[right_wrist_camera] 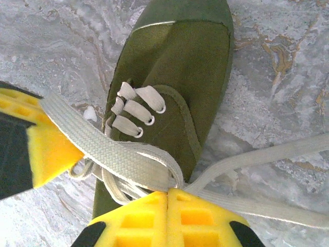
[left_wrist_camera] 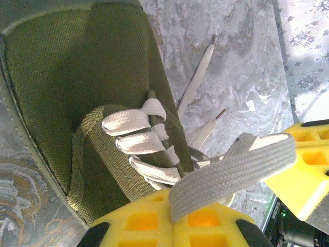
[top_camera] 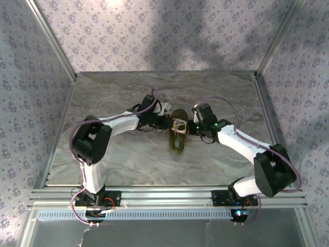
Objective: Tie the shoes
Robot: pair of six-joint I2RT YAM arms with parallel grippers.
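The left gripper (left_wrist_camera: 171, 218) has its yellow fingers pressed together on a flat white lace (left_wrist_camera: 231, 164). That stretch runs taut and clear of the table straight across to the right gripper (right_wrist_camera: 168, 200), whose fingers are pinched tight on the other end of it (so one span of lace, held at both ends). In each wrist view the other arm's yellow finger pad shows at the edge, with the lace leading right up to it.

Just beyond the fingers lies the shoe (right_wrist_camera: 175, 56), olive-green canvas, sole down on the marbled table (right_wrist_camera: 61, 46). In the top view it sits in the middle of the table, between the two grippers. The taut span crosses above the laced part, near the shoe's opening, and hides some of the lacing under it. From the right wrist, three lace bars show across the tongue, and loose loops bunch below them beside the fingers.

Further out, two free lace ends (left_wrist_camera: 198, 82) lie on the table beside the shoe, apart from each other, each with a tip visible. From the right wrist, two strands trail off across the marble.

In count: one shoe, two arms, two grippers. Around the table stand flower-patterned walls (top_camera: 154, 31) and a metal frame rail (top_camera: 169, 195) along the near edge, where both arm bases are bolted.
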